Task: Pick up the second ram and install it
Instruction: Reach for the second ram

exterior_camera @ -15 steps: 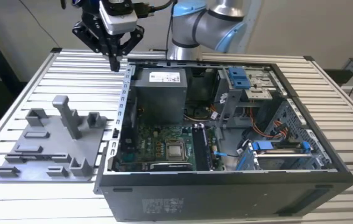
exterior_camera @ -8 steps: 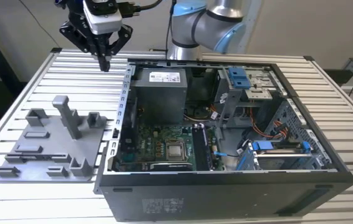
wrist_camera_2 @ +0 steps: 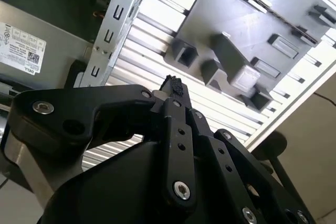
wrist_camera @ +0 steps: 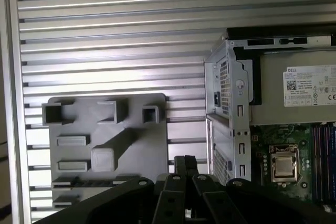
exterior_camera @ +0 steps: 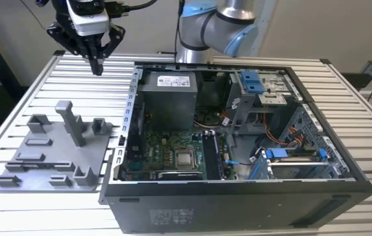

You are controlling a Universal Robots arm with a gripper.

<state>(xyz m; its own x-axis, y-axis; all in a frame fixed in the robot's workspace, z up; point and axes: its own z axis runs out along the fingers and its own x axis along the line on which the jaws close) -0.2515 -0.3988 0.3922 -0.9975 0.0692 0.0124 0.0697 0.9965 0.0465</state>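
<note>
My gripper [exterior_camera: 97, 69] hangs high over the slatted table at the exterior view's left, behind the grey holder tray [exterior_camera: 48, 152] and beside the open computer case [exterior_camera: 238, 201]. Its black fingers point down and are shut, with nothing seen between them; both wrist views show the tips [wrist_camera_2: 173, 83] [wrist_camera: 185, 162] pressed together. The tray [wrist_camera: 152, 145] lies below the gripper with its blocks and posts. The second ram is held between two holders of the tray. The motherboard's memory slots [exterior_camera: 212, 157] [wrist_camera: 320, 145] run along the board inside the case.
A tall grey post [exterior_camera: 71, 123] rises from the tray. The case's metal side wall [exterior_camera: 132, 108] stands between tray and motherboard. Inside are a power supply [exterior_camera: 166, 93], a processor [exterior_camera: 186, 158], blue drive brackets [exterior_camera: 252, 81] and cables. The arm's base [exterior_camera: 219, 29] is behind the case.
</note>
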